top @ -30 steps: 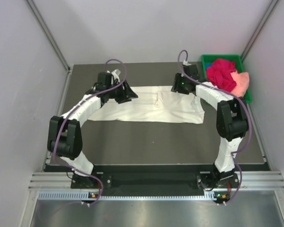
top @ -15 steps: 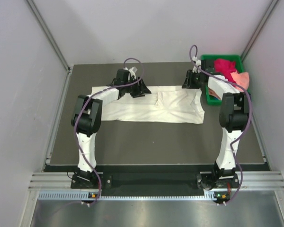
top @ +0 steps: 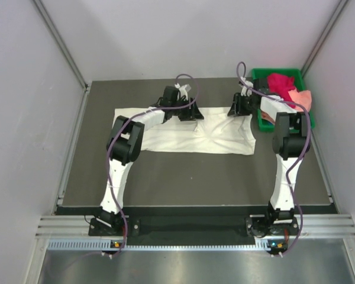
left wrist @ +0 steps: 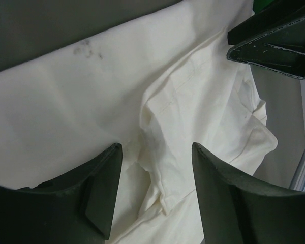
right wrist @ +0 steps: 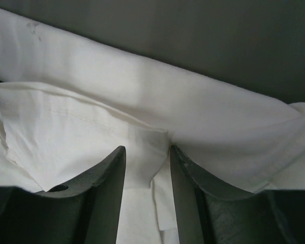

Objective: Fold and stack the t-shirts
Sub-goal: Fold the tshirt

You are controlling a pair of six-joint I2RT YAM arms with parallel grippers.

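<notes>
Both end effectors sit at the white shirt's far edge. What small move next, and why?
Probably close the right end effector on the fold of the cream-white t-shirt lying between its fingers: the jaws straddle that fold with a gap. The left end effector is open above the cloth, gripping nothing.

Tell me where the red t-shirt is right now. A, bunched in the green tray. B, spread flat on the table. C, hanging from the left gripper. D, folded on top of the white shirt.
A: the magenta-red shirt sits crumpled in the green tray beside the peach-pink shirt.
</notes>
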